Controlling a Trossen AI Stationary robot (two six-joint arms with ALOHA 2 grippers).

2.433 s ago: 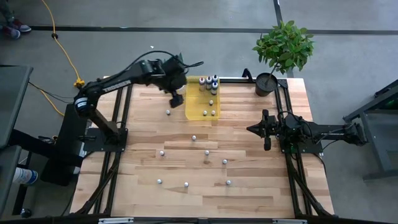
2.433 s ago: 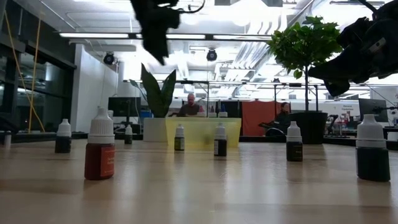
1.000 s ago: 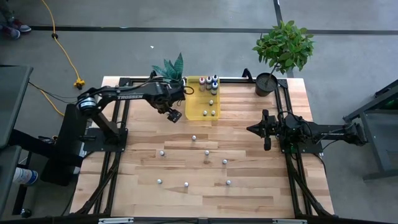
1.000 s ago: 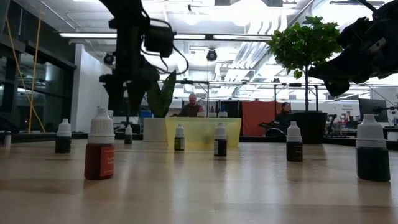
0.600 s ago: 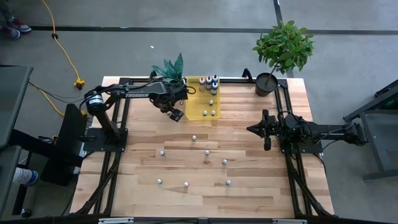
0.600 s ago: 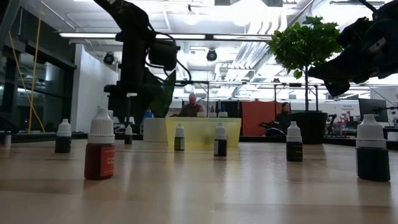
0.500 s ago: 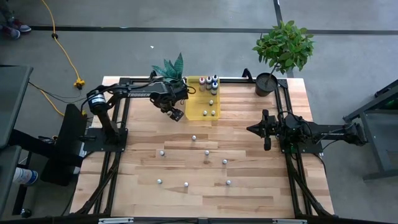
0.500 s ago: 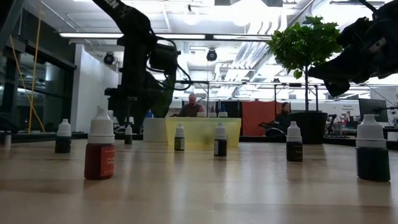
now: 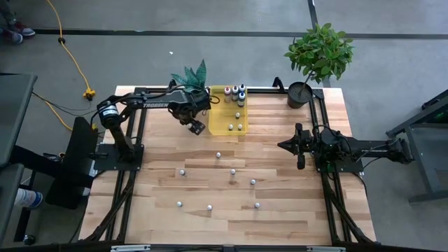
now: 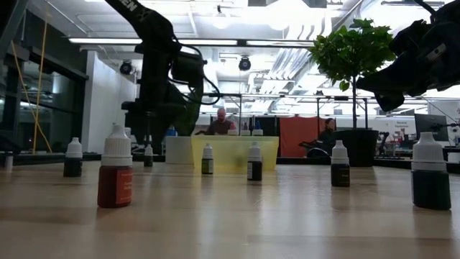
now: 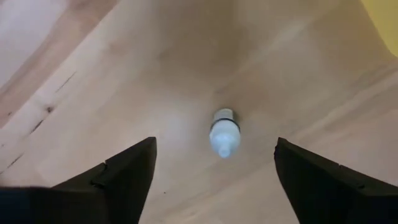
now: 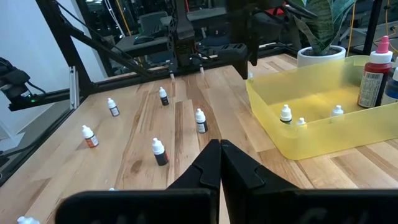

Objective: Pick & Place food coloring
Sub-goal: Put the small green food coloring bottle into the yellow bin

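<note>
— So where's my left gripper?
— Spread wide over one food coloring bottle, which stands between the fingers, untouched, beside the yellow tray.
— And the right gripper?
— Pressed together, waiting at the table's right edge.

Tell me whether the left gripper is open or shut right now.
Open. In the left wrist view the left gripper's two dark fingers stand wide apart, with a small white-capped bottle upright on the wooden table between them, untouched.
</note>
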